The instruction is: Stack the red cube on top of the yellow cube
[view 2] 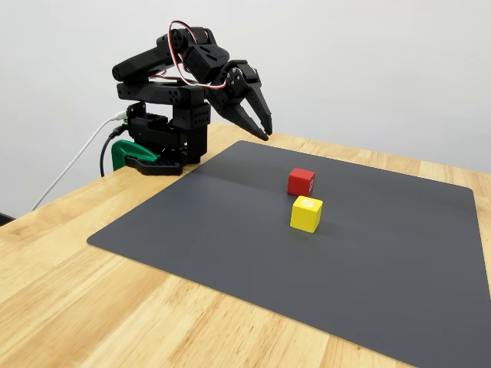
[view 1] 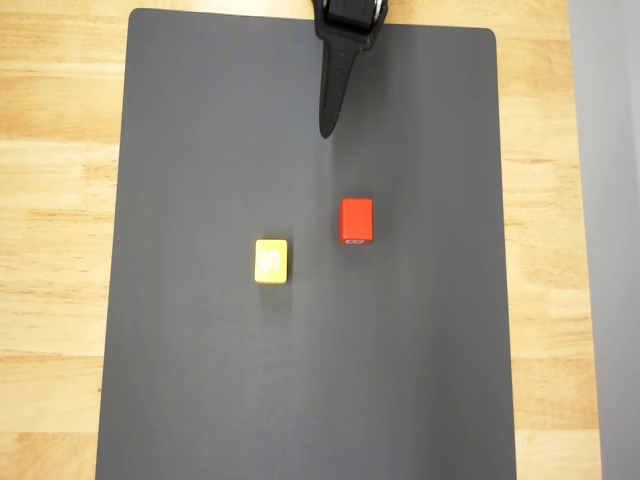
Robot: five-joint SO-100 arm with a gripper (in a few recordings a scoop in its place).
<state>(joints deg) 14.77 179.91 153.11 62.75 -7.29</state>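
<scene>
On the dark mat point(view 1: 200, 380), the red cube point(view 1: 356, 220) sits well apart from the nearly closed, empty pincer point(view 1: 327, 128); the yellow cube point(view 1: 271, 260) lies beyond it.

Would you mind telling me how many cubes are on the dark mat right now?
2. The red cube sits near the mat's centre; the yellow cube lies apart from it, lower left in the overhead view. Nothing seems hidden.

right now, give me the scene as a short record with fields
surface: dark grey mat on a wooden table
red cube: on the mat, nothing on it
yellow cube: on the mat, apart from the red cube, white mark on top
hand: raised near the mat's far edge, holding nothing, fingers close together
stack: not yet made
</scene>
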